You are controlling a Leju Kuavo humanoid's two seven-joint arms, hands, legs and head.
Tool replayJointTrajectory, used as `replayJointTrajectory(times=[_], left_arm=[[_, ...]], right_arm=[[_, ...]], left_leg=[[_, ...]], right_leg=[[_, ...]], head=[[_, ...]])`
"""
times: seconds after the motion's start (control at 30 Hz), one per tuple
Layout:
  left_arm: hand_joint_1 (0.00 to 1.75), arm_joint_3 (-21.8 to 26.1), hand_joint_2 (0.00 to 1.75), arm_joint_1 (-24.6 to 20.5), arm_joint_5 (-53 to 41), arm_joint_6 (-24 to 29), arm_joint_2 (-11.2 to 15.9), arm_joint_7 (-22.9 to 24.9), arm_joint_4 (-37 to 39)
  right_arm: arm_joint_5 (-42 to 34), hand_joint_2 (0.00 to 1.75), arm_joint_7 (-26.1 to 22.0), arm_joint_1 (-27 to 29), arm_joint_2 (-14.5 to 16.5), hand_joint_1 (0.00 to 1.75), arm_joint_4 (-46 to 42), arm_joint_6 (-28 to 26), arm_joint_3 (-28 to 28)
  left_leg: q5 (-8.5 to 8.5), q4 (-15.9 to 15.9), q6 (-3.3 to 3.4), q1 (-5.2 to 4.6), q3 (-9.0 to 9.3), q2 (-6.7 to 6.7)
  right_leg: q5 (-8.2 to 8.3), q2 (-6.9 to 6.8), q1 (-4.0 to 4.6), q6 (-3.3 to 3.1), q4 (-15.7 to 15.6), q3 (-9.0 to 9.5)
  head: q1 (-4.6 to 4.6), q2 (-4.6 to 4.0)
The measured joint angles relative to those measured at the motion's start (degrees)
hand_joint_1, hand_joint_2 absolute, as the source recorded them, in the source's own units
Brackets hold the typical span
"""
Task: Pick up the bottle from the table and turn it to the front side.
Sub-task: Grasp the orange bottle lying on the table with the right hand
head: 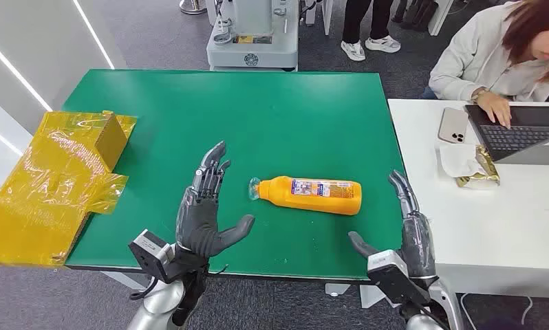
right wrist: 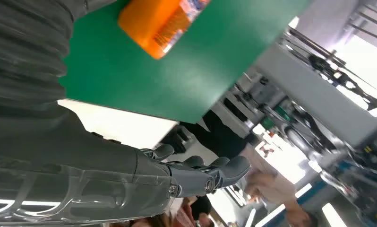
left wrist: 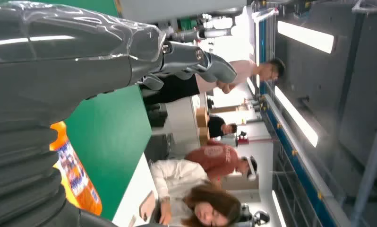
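Bottle [head: 311, 194] lies on its side on the green table [head: 278, 110], near the front edge, cap toward my left, label band facing up. It rests between my two hands and touches neither.

Left hand [head: 206, 210]: fingers apart and extended, thumb swung out toward the cap end, holding nothing. Right hand [head: 406, 227]: fingers straight, thumb spread, holding nothing, just off the bottle's base end at the table's right edge. My reading: both palms face inward so I can close on the bottle from its two ends; the pick has not started.

Surface: flat green mat, matte, no visible creases. A yellow box [head: 51, 185] in glossy wrap hangs over the left edge, well apart from the bottle.

Room: a white desk [head: 506, 227] abuts on the right, where a person [head: 499, 55] types on a laptop [head: 523, 130]; a phone [head: 453, 125] lies beside it.
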Motion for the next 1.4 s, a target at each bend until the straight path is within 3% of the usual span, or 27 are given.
replayJointTrajectory(times=[0.23,0.57,0.8,1.07,1.23,1.4], left_arm=[[0.00,-1.91,1.75,-2.37,1.02,-1.41,-0.51,-0.04,3.12],[0.00,-2.68,1.75,-3.03,1.81,-1.34,-0.23,-1.74,5.52],[0.00,-2.69,1.75,-2.87,1.83,-0.44,0.21,-2.02,5.60],[0.00,-2.69,1.75,-2.88,1.78,0.71,0.86,-2.22,5.60],[0.00,-2.76,1.75,-2.91,1.64,0.71,1.31,-2.23,5.60],[0.00,-3.54,1.75,-3.45,1.16,0.53,1.51,-2.56,6.00]], right_arm=[[1.14,1.75,3.59,-2.79,-3.95,0.00,5.74,2.51,-0.16],[-2.05,1.75,1.12,-10.83,-9.13,0.00,16.47,3.71,0.43],[-2.82,1.75,-0.09,-14.33,-9.73,0.00,20.92,3.58,1.89],[-3.74,1.75,-5.29,-19.84,-9.67,0.00,26.99,1.99,6.93],[-4.25,1.75,-5.86,-22.06,-9.52,0.00,28.92,2.06,9.41],[-3.91,1.75,-6.22,-28.08,-7.76,0.00,34.13,4.58,13.30]], left_leg=[[0.00,0.05,0.01,0.00,0.00,-0.01],[0.01,0.05,0.01,0.01,0.00,0.00],[0.01,0.04,0.01,0.01,-0.02,0.00],[0.03,0.04,0.04,0.01,-0.02,-0.02],[0.03,0.04,0.04,0.01,-0.04,-0.02],[0.05,0.04,0.04,0.01,-0.04,0.06]], right_leg=[[0.03,0.00,-0.01,0.01,0.00,0.00],[0.03,0.02,-0.01,0.00,0.01,0.00],[0.03,0.02,0.00,0.00,0.03,-0.01],[0.03,0.00,0.00,0.00,0.03,0.00],[0.03,-0.01,0.00,0.00,0.04,0.00],[0.05,0.09,0.00,0.00,0.07,-0.01]], head=[[-0.02,0.00],[-0.02,0.00],[-0.02,0.00],[-0.02,0.00],[-0.02,0.00],[-0.01,0.00]])
